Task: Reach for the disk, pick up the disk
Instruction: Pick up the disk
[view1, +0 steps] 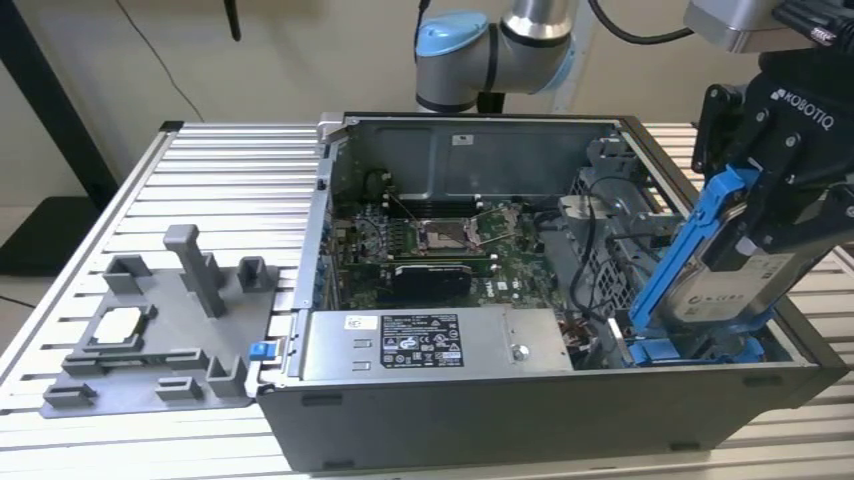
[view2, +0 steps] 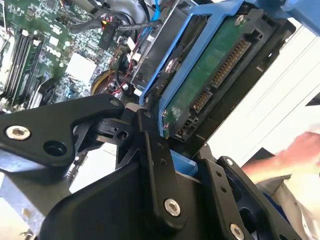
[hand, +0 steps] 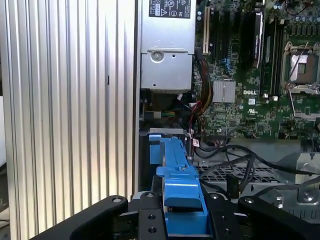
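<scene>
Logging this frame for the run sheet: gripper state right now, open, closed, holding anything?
Gripper: closed on the disk, which is tilted up out of the computer case, its lower end still down at the blue bay.

In the exterior view we lose the upper part of the claw (view1: 767, 215) past the picture's edge, and its black body covers part of the disk (view1: 727, 285), whose label print is too small for us to read. In the second wrist view a blurred hand (view2: 300, 152) runs off the edge, and the claw's linkage hides the disk's near end. In the first wrist view we see the disk edge-on, its faces hidden.
</scene>
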